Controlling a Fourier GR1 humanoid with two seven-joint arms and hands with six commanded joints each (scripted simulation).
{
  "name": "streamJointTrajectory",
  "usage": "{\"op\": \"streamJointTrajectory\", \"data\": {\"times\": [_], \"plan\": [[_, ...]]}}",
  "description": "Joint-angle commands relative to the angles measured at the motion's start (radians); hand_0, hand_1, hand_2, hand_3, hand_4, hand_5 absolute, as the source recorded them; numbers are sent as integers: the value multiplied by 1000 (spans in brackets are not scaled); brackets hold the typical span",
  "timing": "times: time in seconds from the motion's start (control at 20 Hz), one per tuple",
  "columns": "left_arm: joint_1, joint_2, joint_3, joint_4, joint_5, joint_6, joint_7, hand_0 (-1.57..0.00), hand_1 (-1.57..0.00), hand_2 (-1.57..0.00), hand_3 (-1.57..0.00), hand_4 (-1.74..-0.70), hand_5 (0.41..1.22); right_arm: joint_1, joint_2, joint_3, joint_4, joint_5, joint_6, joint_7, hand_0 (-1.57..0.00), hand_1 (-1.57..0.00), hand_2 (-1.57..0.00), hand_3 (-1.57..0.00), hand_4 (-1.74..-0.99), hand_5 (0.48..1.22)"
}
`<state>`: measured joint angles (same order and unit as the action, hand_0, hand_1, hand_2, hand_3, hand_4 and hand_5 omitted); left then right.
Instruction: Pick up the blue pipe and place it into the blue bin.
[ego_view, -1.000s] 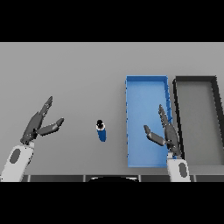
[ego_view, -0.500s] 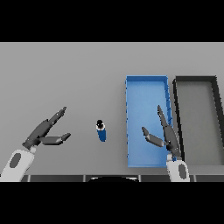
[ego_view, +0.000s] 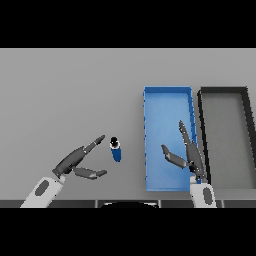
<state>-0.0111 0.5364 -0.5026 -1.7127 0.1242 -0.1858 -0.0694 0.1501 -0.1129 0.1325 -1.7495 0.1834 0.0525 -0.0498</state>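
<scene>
Now the blue pipe (ego_view: 116, 150) stands on the grey table (ego_view: 65, 95), left of the blue bin (ego_view: 167, 97). Just beside it, the left hand (ego_view: 75, 161) spreads its fingers wide, touching nothing. Over the bin's near end, the right hand (ego_view: 189, 154) hangs with fingers straight and empty, beside a dark bin (ego_view: 226, 91).

A dark grey bin (ego_view: 246, 100) sits on the grey tabletop (ego_view: 70, 100) at the far right of the view. It is a long rectangular tray with near-black walls and a lighter grey floor, its long sides running away from the lower edge.
</scene>
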Motion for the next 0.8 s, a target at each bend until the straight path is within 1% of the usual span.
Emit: {"op": "streamJointTrajectory", "data": {"times": [0.0, 0.05, 0.15, 0.2, 0.25, 0.3, 0.35, 0.4, 0.45, 0.5, 0.55, 0.65, 0.7, 0.75], "plan": [[-4, -19, -9, 21, -9, 4, 7, 1, 1, 1, 1, -1189, 463, 5, -1, -3, -7, -8, 3, -7, 1, 1, 1, 1, -1228, 621], [-11, -35, -16, 41, -16, 2, 4, 1, 1, 1, 1, -1193, 465, 14, -2, -1, -12, -4, 2, -14, 1, 1, 1, 1, -1230, 622], [-44, -91, -33, 91, -22, 4, 31, 1, 1, 1, 1, -1206, 468, 21, 1, 3, -24, 0, -1, -13, 1, 1, 1, 1, -1229, 622], [-53, -117, -43, 121, -31, 8, 40, 1, 1, 1, 1, -1195, 467, 25, -1, 2, -24, 0, 0, -14, 1, 1, 1, 1, -1229, 621], [-65, -137, -43, 147, -26, 2, 27, 1, 1, 1, 1, -1191, 467, 31, -2, 4, -22, 1, 3, -18, 1, 1, 1, 1, -1223, 618], [-88, -157, -43, 174, -23, -4, 28, 1, 1, 1, 1, -1189, 469, 28, -8, -4, -27, -6, 5, -8, 1, 1, 1, 1, -1218, 612], [-110, -175, -43, 200, -24, -6, 29, 1, 1, 1, 1, -1186, 469, 22, 0, 0, -26, 1, -3, 6, 1, 1, 1, 1, -1212, 610], [-124, -196, -54, 214, -36, -3, 35, 1, 1, 1, 1, -1172, 464, 26, 5, 4, -26, 5, -6, 6, 1, 1, 1, 1, -1208, 608], [-136, -205, -62, 228, -55, 0, 24, 1, 1, 1, 1, -1152, 459, 37, 3, 3, -28, -1, -1, -3, 1, 1, 1, 1, -1206, 606], [-146, -207, -66, 254, -75, 1, 14, 1, 1, 1, 1, -1136, 459, 29, -4, -5, -28, -5, -1, 3, 1, 1, 1, 1, -1204, 607], [-158, -219, -69, 272, -80, -2, 3, 1, 1, 1, 1, -1131, 462, 36, -3, -3, -26, -3, -1, -12, 1, 1, 1, 1, -1201, 605], [-166, -259, -71, 295, -50, -20, -15, 1, 1, 1, 1, -1171, 495, 27, -10, -12, -21, -10, 2, -2, 1, 1, 1, 1, -1204, 607], [-179, -279, -70, 316, -52, -15, -18, 1, 1, 1, 1, -1192, 513, 33, -4, -8, -19, -15, 7, -10, 1, 1, 1, 1, -1207, 607], [-187, -293, -65, 329, -46, -14, -34, 1, 1, -1, 1, -1215, 533, 19, -6, -14, -20, -21, 6, 8, 1, 1, 1, 1, -1206, 606]]}}
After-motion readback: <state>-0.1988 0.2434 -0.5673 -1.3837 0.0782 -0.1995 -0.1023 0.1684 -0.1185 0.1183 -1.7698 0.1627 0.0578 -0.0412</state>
